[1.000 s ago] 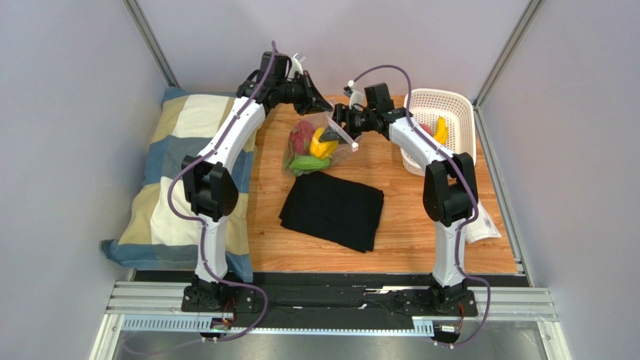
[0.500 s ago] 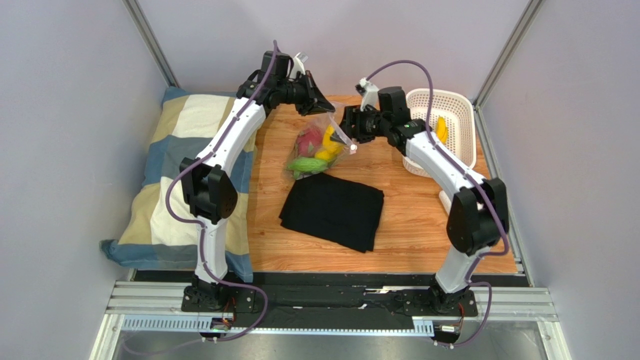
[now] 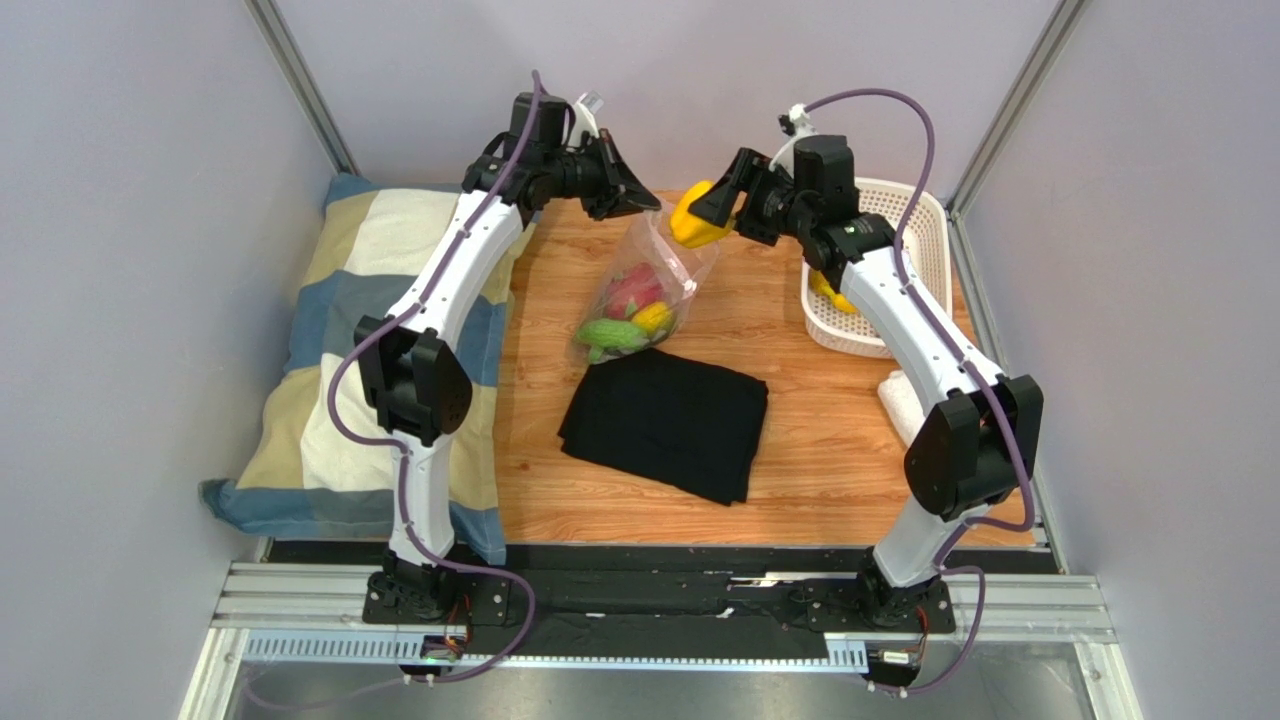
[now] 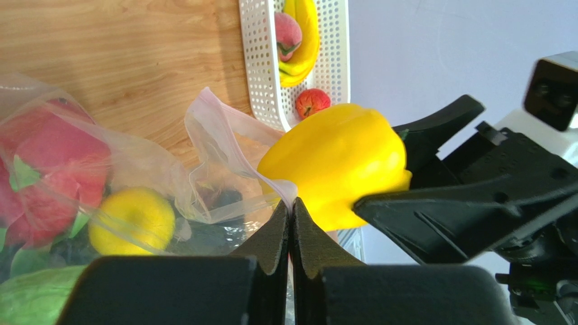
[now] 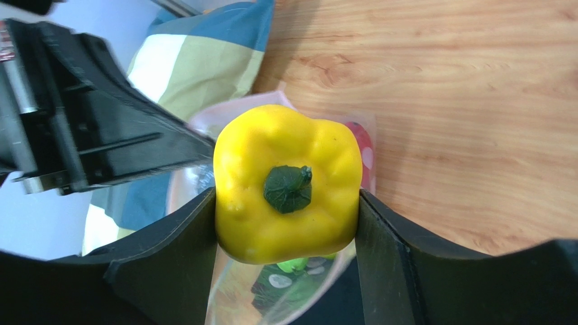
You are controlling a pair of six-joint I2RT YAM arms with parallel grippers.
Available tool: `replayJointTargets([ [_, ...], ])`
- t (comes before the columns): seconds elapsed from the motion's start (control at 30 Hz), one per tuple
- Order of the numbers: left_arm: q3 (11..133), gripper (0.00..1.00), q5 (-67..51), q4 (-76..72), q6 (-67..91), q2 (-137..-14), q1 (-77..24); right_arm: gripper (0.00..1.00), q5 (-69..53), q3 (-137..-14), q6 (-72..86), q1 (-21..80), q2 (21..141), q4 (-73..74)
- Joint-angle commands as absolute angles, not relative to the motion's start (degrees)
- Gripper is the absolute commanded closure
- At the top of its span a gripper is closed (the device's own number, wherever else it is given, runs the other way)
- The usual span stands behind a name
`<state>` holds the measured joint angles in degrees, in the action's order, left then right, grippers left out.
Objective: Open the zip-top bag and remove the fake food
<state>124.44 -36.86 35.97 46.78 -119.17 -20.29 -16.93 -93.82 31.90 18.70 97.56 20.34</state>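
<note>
Zip-top bag (image 3: 649, 293): open at the mouth, hanging from its pink-edged rim above the wooden table (image 3: 781, 375), lower end down by the black cloth (image 3: 666, 420) and probably resting there. Left gripper (image 4: 290, 211): pressed together on a thin fold of that rim, holding the mouth up. Right gripper (image 5: 286, 203): clamped on the yellow pepper (image 5: 286, 162), one finger on each side, green stem toward the wrist camera.

Compared with half a second ago: pepper no longer inside the plastic, now clear above the mouth and just beside the left fingers, with the right arm raised higher. Means one more piece out and the opening step already done. Next move, as a judgement only: carrying the pepper to the white basket (image 3: 917, 203) at the right of the bag, without pulling the rim along.

Fake food (image 3: 631, 308) left in the bag, seen through the plastic: a red spiky fruit (image 4: 54, 169), a round yellow fruit (image 4: 132, 220), something green (image 4: 27, 298) at the bottom. So not emptied yet. In the basket: a yellow banana (image 4: 305, 34), a pinkish peach-like fruit (image 4: 287, 34), a small red fruit (image 4: 311, 103).
</note>
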Motion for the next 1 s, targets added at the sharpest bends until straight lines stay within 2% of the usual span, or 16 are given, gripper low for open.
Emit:
replayJointTargets([
  [0.0,129.98,1.0,-34.98,32.97,48.41,-119.18,-19.87,1.0,-11.27,-96.68,38.05,15.04,96.59,25.38],
  [0.13,130.69,1.0,-34.89,25.68,54.04,-120.93,-19.6,1.0,-2.14,-100.18,39.99,5.83,98.69,35.22],
  [0.3,136.13,1.0,-36.03,22.15,58.35,-125.24,-19.42,1.0,-3.25,-98.53,41.22,-4.12,104.13,40.43],
  [0.43,136.14,1.0,-36.3,17.94,61.61,-127.44,-19.42,0.89,-7.98,-100.18,39.38,-10.18,109.15,41.04],
  [0.53,136.14,1.0,-36.3,14.69,63.1,-128.58,-19.34,0.76,-8.43,-102.65,38.76,-12.74,111.79,43.42],
  [0.57,136.14,1.0,-36.39,13.02,63.28,-128.84,-19.34,0.62,-8.26,-102.74,38.41,-13.09,112.06,43.33],
  [0.63,136.14,1.0,-36.56,9.17,64.24,-129.55,-19.25,0.49,-8.26,-103.53,37.97,-14.15,113.11,43.68],
  [0.67,136.23,1.0,-36.56,8.1,64.51,-129.72,-19.25,0.35,-7.65,-104.06,37.45,-14.32,113.55,44.64],
  [0.77,137.1,1.0,-36.21,3.88,66.26,-130.87,-19.25,0.21,-7.56,-106.96,36.91,-14.5,115.31,48.24],
  [0.83,137.72,1.0,-36.12,1.86,67.32,-131.83,-19.25,0.15,-7.21,-106.88,36.56,-14.33,115.05,49.21],
  [0.87,138.51,1.0,-35.95,1.58,67.76,-132.18,-19.25,0.0,-6.95,-106.7,36.39,-14.24,114.44,50.0],
  [0.97,138.96,1.0,-35.77,1.5,68.46,-133.15,-19.16,0.0,-6.68,-106.7,34.9,-14.06,112.86,52.2],
])
